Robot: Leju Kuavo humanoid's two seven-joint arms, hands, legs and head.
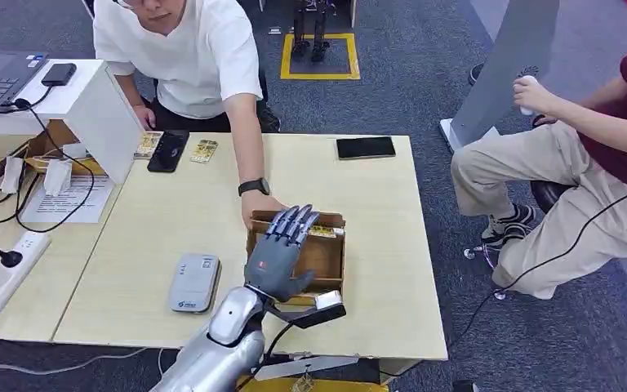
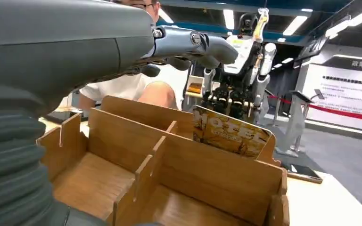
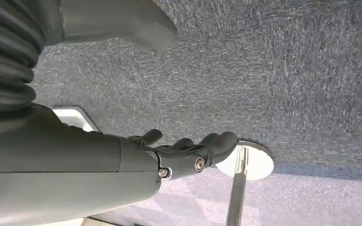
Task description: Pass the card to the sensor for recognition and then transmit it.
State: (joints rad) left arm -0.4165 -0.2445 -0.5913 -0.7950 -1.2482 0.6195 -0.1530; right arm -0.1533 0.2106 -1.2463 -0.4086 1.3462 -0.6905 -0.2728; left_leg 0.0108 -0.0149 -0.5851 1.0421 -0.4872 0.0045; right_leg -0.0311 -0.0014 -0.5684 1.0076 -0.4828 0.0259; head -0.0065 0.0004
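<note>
A wooden slotted box [image 1: 336,263] sits on the pale table, near its front edge. A gold patterned card [image 1: 322,231] stands upright in the box's far slot, and it leans against the back wall [image 2: 228,136] in the left wrist view. My left hand [image 1: 282,253] hovers over the box with its fingers [image 2: 207,47] stretched flat toward the card, holding nothing. The grey-white card sensor [image 1: 193,282] lies flat on the table left of the box. My right hand [image 3: 188,155] hangs over the carpet, loosely spread and holding nothing.
A person across the table rests a hand [image 1: 258,207] on the box's far left corner. Two black phones [image 1: 365,147] [image 1: 167,151] and loose cards [image 1: 204,150] lie at the far side. A white riser [image 1: 102,110], cables and a power strip [image 1: 0,265] crowd the left. Another person [image 1: 588,163] sits at the right.
</note>
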